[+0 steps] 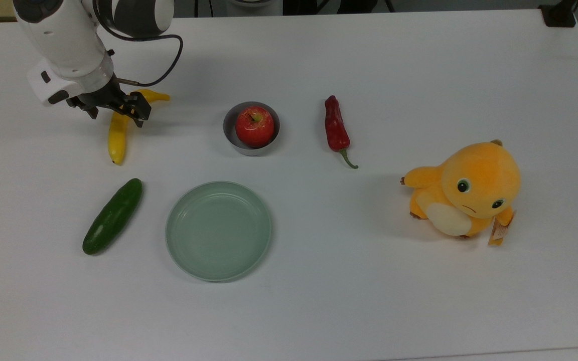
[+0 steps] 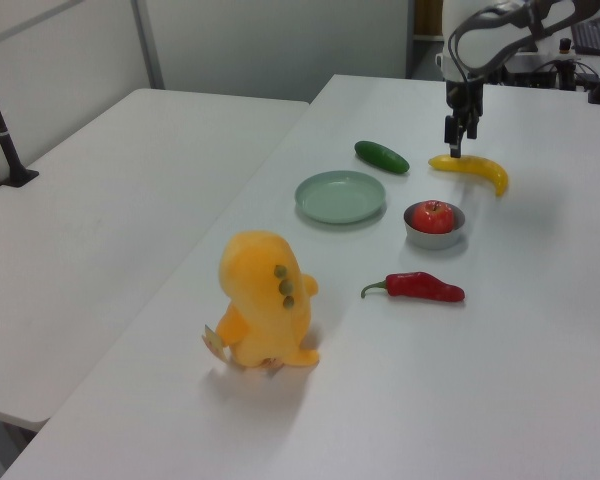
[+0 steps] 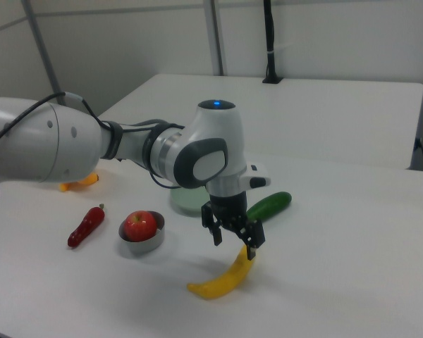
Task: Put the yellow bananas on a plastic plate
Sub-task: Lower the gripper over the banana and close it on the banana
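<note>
White worktop point(image 1: 369, 301): the yellow banana point(image 1: 117, 135) is lain near its far-left corner, straddled by the spread gripper point(image 1: 113, 111), evidently for grasping; the plastic plate point(image 1: 218, 230) is set empty nearby.

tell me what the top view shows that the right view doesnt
Top view: the orange plush toy whole, with its face; the plastic plate complete and bare; the red pepper's green stem.

Right view: the tool from the side, fingers apart, just above the yellow banana, which lies on the white table. The arm covers most of the plate.

Both: banana, cucumber, red apple in the grey bowl, red pepper, and the tool over the banana's stem half.
</note>
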